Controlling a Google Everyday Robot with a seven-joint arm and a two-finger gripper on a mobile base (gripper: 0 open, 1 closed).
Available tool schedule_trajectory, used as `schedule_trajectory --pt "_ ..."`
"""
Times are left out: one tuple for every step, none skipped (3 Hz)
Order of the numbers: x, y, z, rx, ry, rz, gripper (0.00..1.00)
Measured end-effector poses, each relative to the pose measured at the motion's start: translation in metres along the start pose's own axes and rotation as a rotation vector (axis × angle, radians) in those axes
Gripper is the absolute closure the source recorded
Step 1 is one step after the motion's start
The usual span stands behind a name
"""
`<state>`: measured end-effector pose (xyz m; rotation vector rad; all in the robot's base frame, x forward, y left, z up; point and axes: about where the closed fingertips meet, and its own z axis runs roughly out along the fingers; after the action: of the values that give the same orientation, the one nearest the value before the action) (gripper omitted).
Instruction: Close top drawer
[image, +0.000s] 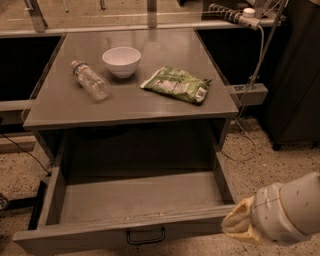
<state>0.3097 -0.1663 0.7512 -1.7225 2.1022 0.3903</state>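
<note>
The top drawer (135, 200) of the grey cabinet is pulled far out and looks empty inside. Its flat front panel runs along the bottom of the view, with a small black wire pull (145, 236) at the centre. My gripper (239, 225) is at the lower right, just off the right end of the drawer's front panel, with its pale yellowish fingers pointing left toward that corner. The white arm body (287, 212) is behind it.
On the cabinet top (130, 107) lie a clear plastic bottle (91, 80), a white bowl (121, 61) and a green snack bag (177, 84). A power strip (248, 92) and cable hang at the right. A dark cabinet (295, 75) stands at the far right. The floor is speckled.
</note>
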Motion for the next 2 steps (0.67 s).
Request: schedule_trajectory --pt "0.005 0.015 0.043 -0.028 -0.081 0.031 1.00" --pt "-0.003 0.013 0.066 0.009 -0.155 0.032 1.00"
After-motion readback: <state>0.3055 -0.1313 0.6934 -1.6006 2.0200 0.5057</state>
